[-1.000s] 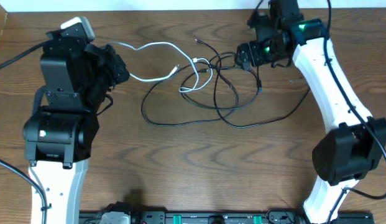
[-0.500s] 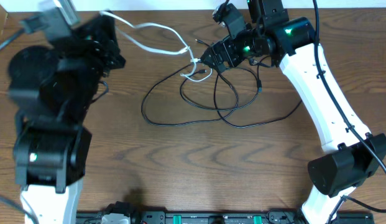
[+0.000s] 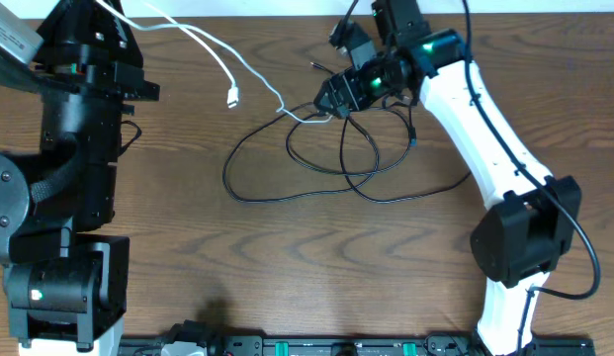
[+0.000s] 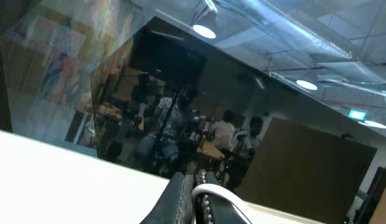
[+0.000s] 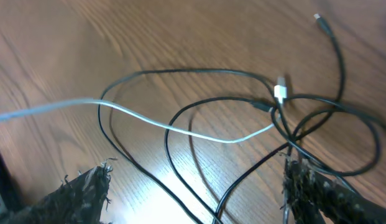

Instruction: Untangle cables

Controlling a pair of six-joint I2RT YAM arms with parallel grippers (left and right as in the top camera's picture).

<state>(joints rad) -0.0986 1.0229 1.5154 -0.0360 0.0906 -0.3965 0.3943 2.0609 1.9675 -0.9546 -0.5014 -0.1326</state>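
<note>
A white cable (image 3: 203, 44) runs up from the table to my left gripper (image 4: 191, 182), which is raised off the table at the far left and shut on it; the cord arches over one finger (image 4: 211, 194). One white plug end (image 3: 232, 99) hangs free, and the other strand leads into the tangle (image 3: 311, 117). The black cables (image 3: 331, 163) lie in overlapping loops at the table's middle. My right gripper (image 3: 336, 94) hovers open over the loops' far side. Black strands (image 5: 199, 162) and the white cable (image 5: 180, 130) pass between its fingers (image 5: 87, 190).
My left arm's body (image 3: 74, 148) takes up the left side and my right arm (image 3: 484, 129) reaches in from its base (image 3: 519, 247) at the right. A black equipment rail (image 3: 316, 348) lines the front edge. The table's far edge (image 3: 237, 12) lies just behind the cables.
My left gripper has risen and swung to the far left with the white cable, dragging its free plug out of the tangle to the left. My right gripper has moved left and down over the black loops.
</note>
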